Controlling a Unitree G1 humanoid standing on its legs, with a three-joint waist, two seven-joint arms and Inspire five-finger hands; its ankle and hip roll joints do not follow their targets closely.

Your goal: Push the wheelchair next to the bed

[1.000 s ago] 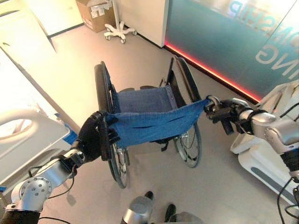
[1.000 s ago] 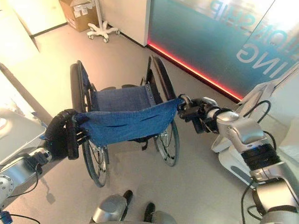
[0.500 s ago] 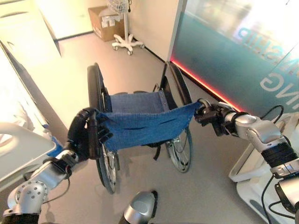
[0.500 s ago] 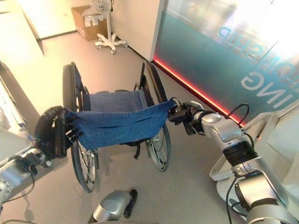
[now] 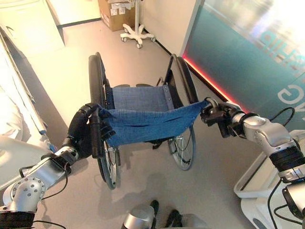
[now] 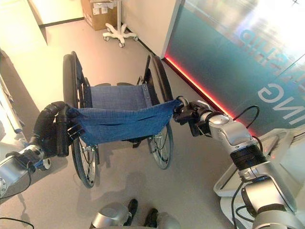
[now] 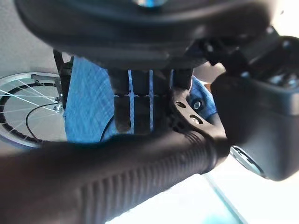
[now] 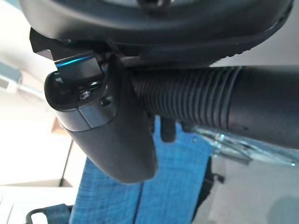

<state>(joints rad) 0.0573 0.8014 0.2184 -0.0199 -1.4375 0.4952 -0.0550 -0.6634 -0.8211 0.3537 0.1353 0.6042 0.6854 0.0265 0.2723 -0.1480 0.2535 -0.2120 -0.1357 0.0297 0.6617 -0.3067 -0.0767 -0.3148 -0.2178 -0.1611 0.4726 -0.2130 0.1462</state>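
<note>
While the wheelchair point(image 5: 143, 119) stands on the grey floor point(image 5: 71, 81) with its back toward the robot, both hands grip its push handles; the left hand point(image 5: 85, 133) is curled round the left handle point(image 7: 140, 163), and the right hand point(image 5: 217, 117) is clenched on the right handle point(image 8: 210, 105); the blue cloth backrest point(image 5: 147, 125) hangs slack between them, with the blue seat point(image 5: 140, 98) beyond it and the two large wheels point(image 5: 97, 81) at either side. Along the robot's left runs the bed point(image 5: 14, 119), its pale rail point(image 5: 19, 152) near the left arm; the wheelchair is just beside it, with a strip of floor between. The eye views show what the wrist views leave out: a teal glass wall point(image 5: 248, 52) with a red glowing strip at its foot on the right, a cardboard box point(image 5: 114, 9) and a white wheeled stand point(image 5: 137, 33) far ahead, and white equipment point(image 6: 267, 162) by the right arm. The left wrist view shows the ribbed grip under the fingers, blue cloth and a spoked wheel point(image 7: 28, 107) past them; the right wrist view shows the thumb point(image 8: 107, 126) lying across its ribbed grip.
</note>
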